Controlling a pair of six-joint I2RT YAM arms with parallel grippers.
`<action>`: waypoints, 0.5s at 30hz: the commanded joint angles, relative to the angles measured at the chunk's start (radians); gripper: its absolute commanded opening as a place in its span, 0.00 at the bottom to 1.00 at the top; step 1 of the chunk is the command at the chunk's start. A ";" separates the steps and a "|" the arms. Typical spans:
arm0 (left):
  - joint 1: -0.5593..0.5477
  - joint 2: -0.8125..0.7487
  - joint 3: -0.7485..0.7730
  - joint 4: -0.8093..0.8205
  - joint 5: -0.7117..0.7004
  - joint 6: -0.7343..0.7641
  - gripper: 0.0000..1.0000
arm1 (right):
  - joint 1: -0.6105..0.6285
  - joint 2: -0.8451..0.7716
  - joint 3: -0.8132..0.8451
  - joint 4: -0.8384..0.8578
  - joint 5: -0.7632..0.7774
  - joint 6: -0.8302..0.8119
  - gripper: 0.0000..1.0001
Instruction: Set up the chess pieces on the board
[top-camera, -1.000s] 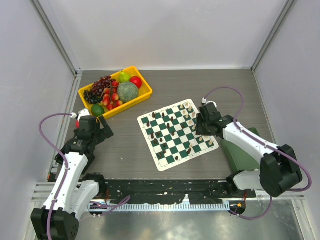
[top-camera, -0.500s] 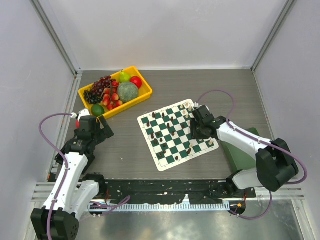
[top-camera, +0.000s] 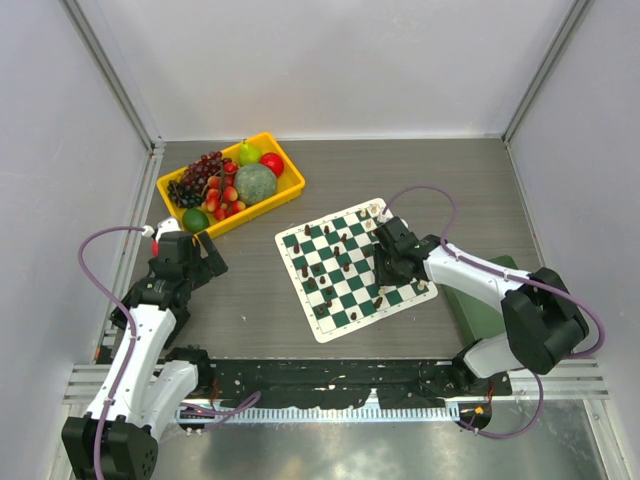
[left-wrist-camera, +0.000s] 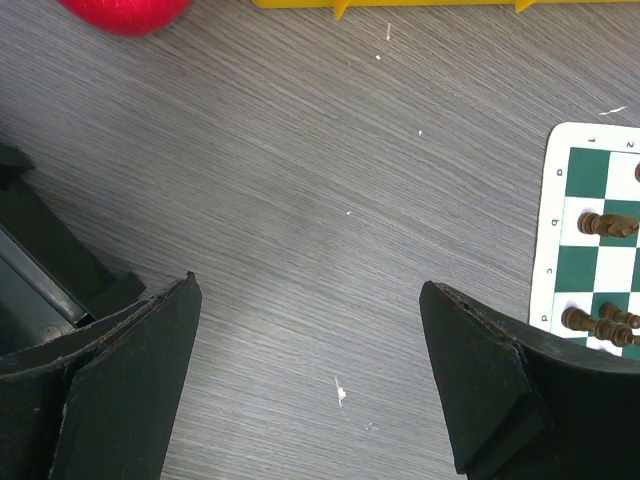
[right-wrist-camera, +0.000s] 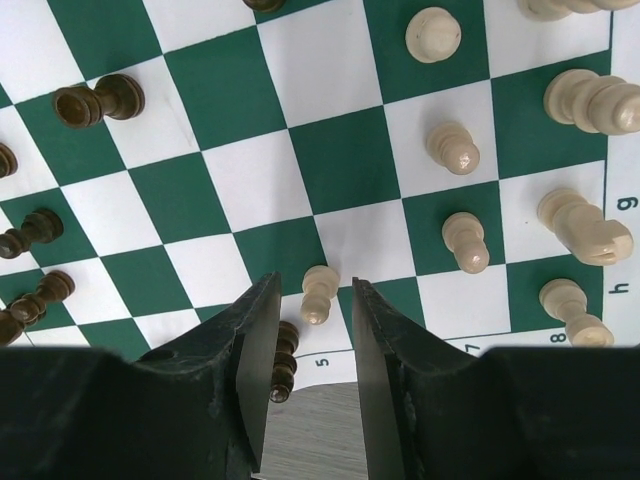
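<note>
The green and white board (top-camera: 331, 329) lies at the middle of the table, with dark and cream chess pieces (top-camera: 345, 240) scattered over it. My right gripper (top-camera: 384, 264) hangs low over the board's right part. In the right wrist view its jaws (right-wrist-camera: 315, 282) stand narrowly open on either side of an upright cream pawn (right-wrist-camera: 319, 293) near the board's edge (right-wrist-camera: 345, 160), with a gap on both sides. A dark piece (right-wrist-camera: 284, 362) stands half hidden behind the left finger. Other cream pieces (right-wrist-camera: 464, 241) stand to the right, dark ones (right-wrist-camera: 98, 102) to the left. My left gripper (top-camera: 190, 250) is open and empty over bare table (left-wrist-camera: 308, 285), left of the board (left-wrist-camera: 580, 170).
A yellow tray (top-camera: 288, 190) of fruit stands at the back left; a red fruit (left-wrist-camera: 125, 12) shows at the top of the left wrist view. A plain green tray (top-camera: 480, 312) lies under the right arm at the right. Walls close in the table on three sides.
My right gripper has moved left across the board, from its right edge to over the cream pawn. The left arm has not moved.
</note>
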 joint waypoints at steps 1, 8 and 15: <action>0.004 -0.002 0.015 0.034 0.003 -0.009 0.99 | 0.009 0.002 0.002 0.010 -0.006 0.020 0.40; 0.005 0.005 0.015 0.040 0.009 -0.009 0.99 | 0.016 0.019 0.000 -0.009 -0.004 0.026 0.38; 0.005 0.004 0.011 0.037 0.004 -0.009 0.99 | 0.020 0.028 -0.001 -0.013 -0.003 0.024 0.35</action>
